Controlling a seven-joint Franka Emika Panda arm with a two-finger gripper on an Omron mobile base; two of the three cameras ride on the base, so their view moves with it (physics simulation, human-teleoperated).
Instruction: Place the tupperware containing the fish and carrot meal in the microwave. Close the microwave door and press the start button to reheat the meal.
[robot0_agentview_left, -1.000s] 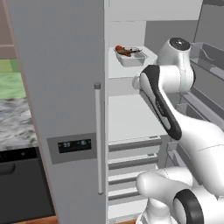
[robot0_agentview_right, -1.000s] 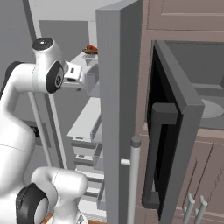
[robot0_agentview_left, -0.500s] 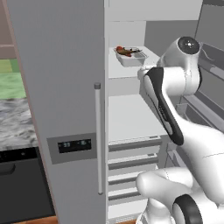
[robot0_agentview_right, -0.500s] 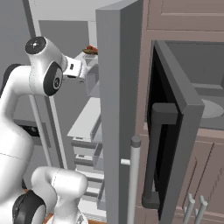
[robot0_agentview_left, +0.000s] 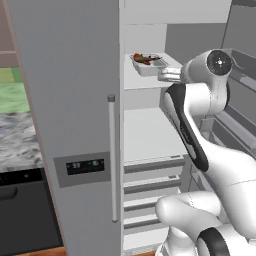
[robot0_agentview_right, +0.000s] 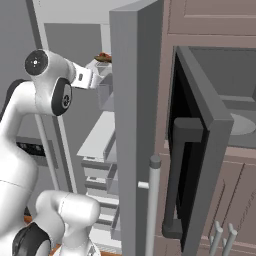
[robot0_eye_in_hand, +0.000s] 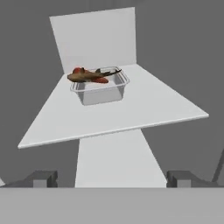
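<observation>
There is one tupperware (robot0_eye_in_hand: 99, 89). It has two bits of food in it: one brown fish (robot0_eye_in_hand: 89, 76) and one red carrot (robot0_eye_in_hand: 78, 70).

There is one fridge, with two doors: one big door (robot0_agentview_left: 70, 115) with one long handle (robot0_agentview_left: 112, 157) and one little screen (robot0_agentview_left: 85, 164), and one other door (robot0_agentview_right: 135, 125) with its own handle (robot0_agentview_right: 154, 200).

Inside the fridge there are two white shelves (robot0_agentview_left: 150, 135) and at least three drawers (robot0_agentview_left: 152, 182) under them.

There is one microwave (robot0_agentview_right: 225, 100). It has one door (robot0_agentview_right: 192, 150), one dark handle (robot0_agentview_right: 177, 175), and one round plate (robot0_agentview_right: 240, 125).

There is one robot arm (robot0_agentview_left: 200, 125) with one gripper (robot0_eye_in_hand: 112, 177) that has two fingers (robot0_eye_in_hand: 41, 178).
</observation>
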